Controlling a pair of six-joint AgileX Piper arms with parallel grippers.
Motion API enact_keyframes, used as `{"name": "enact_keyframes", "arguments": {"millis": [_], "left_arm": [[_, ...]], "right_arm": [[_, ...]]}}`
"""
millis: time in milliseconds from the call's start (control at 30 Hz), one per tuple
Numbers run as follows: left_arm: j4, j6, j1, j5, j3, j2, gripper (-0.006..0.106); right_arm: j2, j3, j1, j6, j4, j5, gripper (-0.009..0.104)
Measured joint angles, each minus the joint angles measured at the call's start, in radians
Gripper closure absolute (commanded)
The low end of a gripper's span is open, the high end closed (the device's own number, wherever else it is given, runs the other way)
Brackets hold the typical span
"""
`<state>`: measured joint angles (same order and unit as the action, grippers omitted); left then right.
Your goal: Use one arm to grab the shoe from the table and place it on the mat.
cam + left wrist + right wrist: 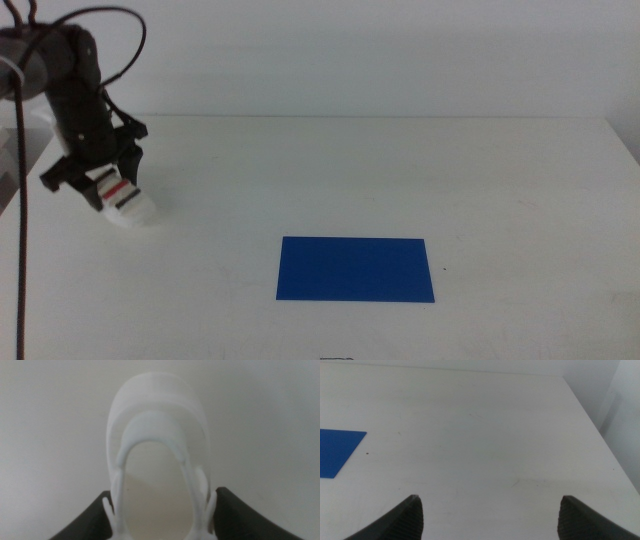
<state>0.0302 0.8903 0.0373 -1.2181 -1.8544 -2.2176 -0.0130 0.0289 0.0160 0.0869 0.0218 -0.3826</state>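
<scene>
Gripping the shoe [125,203] in our left hand [95,172] at the table's [400,170] left side, well apart from the mat [355,268]; our right hand [490,515] waits released

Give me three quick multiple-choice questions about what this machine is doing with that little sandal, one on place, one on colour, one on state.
1. Where is the shoe?
A. on the mat
B. at the table's left side
C. at the far right edge

2. What colour is the mat?
A. blue
B. red
C. green

3. How is the left gripper?
A. open over the mat
B. out of sight
C. shut on the shoe

Answers:
1. B, it sits far left on the table.
2. A, a solid blue rectangle.
3. C, the left wrist view shows both jaws flanking the shoe.
</scene>
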Motion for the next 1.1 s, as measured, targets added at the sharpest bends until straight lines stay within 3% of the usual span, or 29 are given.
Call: {"name": "enact_keyframes", "arguments": {"millis": [333,567,1100], "left_arm": [[0.001,0.035,-0.114,-0.001,0.099,0.182,0.099],[-0.001,0.185,-0.256,-0.012,0.191,0.277,0.099],[-0.063,0.372,-0.623,-0.008,0.048,0.133,0.099]], "right_arm": [[0.000,0.000,0.000,0.000,0.000,0.000,0.001],[0.000,0.000,0.000,0.000,0.000,0.000,0.001],[0.000,0.000,0.000,0.000,0.000,0.000,0.001]]}}
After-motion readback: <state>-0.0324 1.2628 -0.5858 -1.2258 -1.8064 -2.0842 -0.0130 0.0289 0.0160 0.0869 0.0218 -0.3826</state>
